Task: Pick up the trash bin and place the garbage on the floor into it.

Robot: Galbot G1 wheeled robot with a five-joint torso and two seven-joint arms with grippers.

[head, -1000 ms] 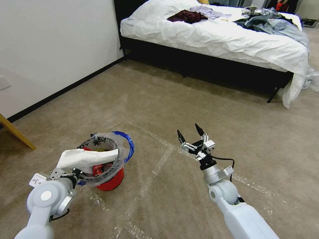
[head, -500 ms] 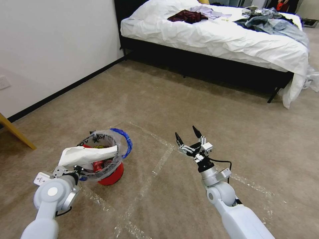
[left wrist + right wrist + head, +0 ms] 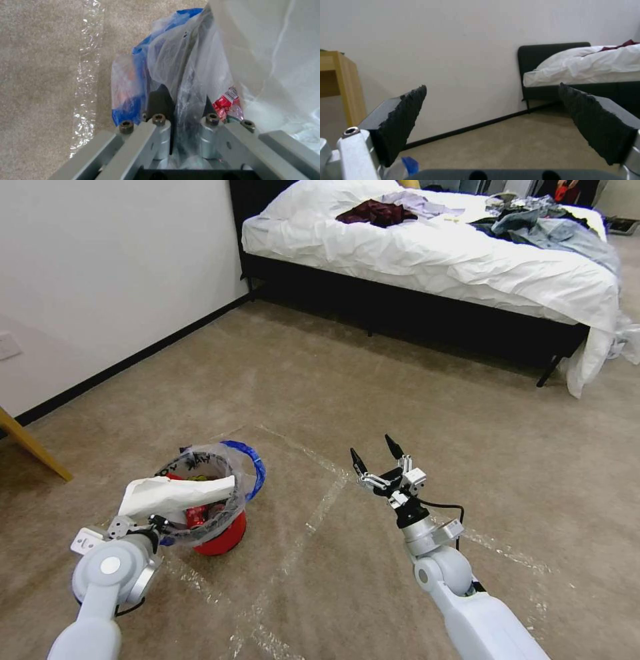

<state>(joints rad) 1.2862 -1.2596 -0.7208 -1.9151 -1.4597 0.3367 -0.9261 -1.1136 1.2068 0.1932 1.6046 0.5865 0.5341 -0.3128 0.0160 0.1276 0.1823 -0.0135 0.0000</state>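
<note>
We pinch the trash bin (image 3: 217, 517) rim in our left end effector (image 3: 158, 526); a slipper (image 3: 175, 495) and wrappers (image 3: 197, 516) sit inside. Our right end effector (image 3: 373, 455) hangs spread, empty, over bare floor (image 3: 400, 380).

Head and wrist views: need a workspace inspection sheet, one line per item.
Surface: floor, beige carpet with clear tape lines.
Job's things: trash bin on the floor, bag-lined; white slipper across its rim, red wrappers inside.
Clutter: no loose litter seen on the carpet.
Grippers: left gripper shut on the bin's bag at the rim; right gripper open, empty, held above the carpet.
Cables: black cable at the right wrist.
Surroundings: bed with clothes, white wall, wooden furniture.
</note>
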